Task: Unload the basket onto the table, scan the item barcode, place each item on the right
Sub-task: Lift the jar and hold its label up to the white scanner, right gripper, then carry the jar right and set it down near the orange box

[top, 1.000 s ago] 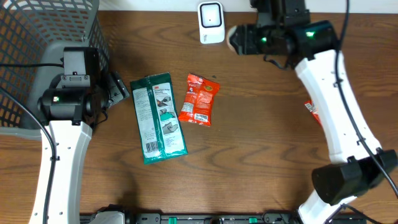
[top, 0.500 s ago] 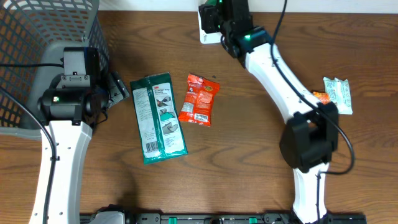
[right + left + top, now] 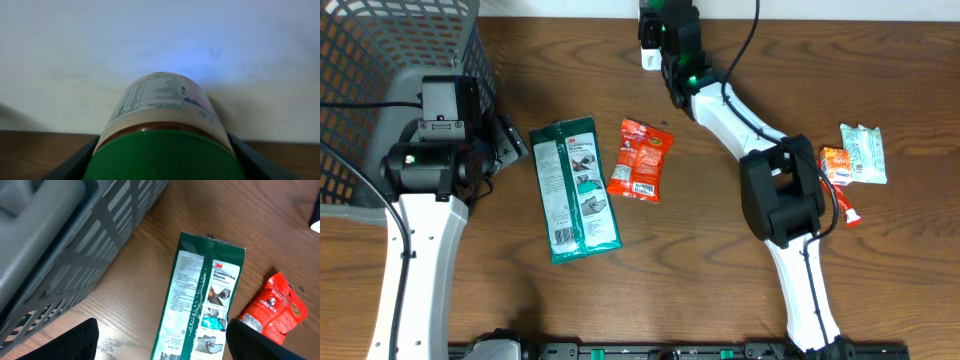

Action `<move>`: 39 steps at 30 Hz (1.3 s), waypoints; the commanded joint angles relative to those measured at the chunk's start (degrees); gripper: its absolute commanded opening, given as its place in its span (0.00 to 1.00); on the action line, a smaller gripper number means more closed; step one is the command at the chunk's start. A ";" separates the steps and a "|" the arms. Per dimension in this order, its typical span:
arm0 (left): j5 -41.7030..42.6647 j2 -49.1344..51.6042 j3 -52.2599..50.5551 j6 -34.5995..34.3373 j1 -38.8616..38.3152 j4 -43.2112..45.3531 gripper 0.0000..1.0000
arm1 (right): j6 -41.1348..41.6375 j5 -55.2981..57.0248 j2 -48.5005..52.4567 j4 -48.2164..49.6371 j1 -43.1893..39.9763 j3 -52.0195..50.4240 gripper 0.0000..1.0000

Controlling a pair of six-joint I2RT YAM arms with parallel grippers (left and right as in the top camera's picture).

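In the right wrist view a jar (image 3: 160, 107) with a green lid and a pale label fills the frame, pointing at the white wall. My right gripper (image 3: 162, 162) is shut on it, one dark finger on each side of the lid. From overhead, that gripper (image 3: 665, 22) sits at the table's back edge, over the white scanner (image 3: 646, 52), which is mostly covered. The jar itself is hidden there. My left gripper (image 3: 162, 347) is open and holds nothing. It hangs by the basket, just left of the upper end of a green 3M package (image 3: 205, 295).
A grey mesh basket (image 3: 390, 60) stands at the back left, beside the left arm. The green package (image 3: 575, 190) and a red snack pouch (image 3: 640, 160) lie mid-table. A white-green packet (image 3: 863, 152) and an orange one (image 3: 834, 165) lie at the right.
The right arm has swung left and back with the jar, ending over the scanner; the packets at the right came into view. The left arm has not moved.
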 commanded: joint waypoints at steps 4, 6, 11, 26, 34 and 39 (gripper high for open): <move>-1.16 0.17 0.26 0.35 0.26 -0.11 0.82 | 0.39 1.46 1.44 2.78 -0.39 0.98 0.13; -1.16 0.17 0.26 0.35 0.26 -0.09 0.82 | -0.48 1.44 1.42 4.96 -0.70 0.98 0.11; -1.16 0.17 0.26 0.33 0.26 -0.09 0.82 | -6.10 1.42 -2.03 7.21 -0.74 0.98 0.06; -1.16 0.17 0.26 0.35 0.26 -0.09 0.82 | -6.03 -9.33 -37.33 -79.69 -2.82 0.98 0.05; -1.16 0.17 0.26 0.35 0.26 -0.09 0.82 | -6.03 -9.33 -36.30 -90.31 -9.18 -6.67 0.07; -1.16 0.17 0.26 0.35 0.26 -0.09 0.82 | -6.03 -9.33 -36.28 -82.38 -14.91 -19.43 0.06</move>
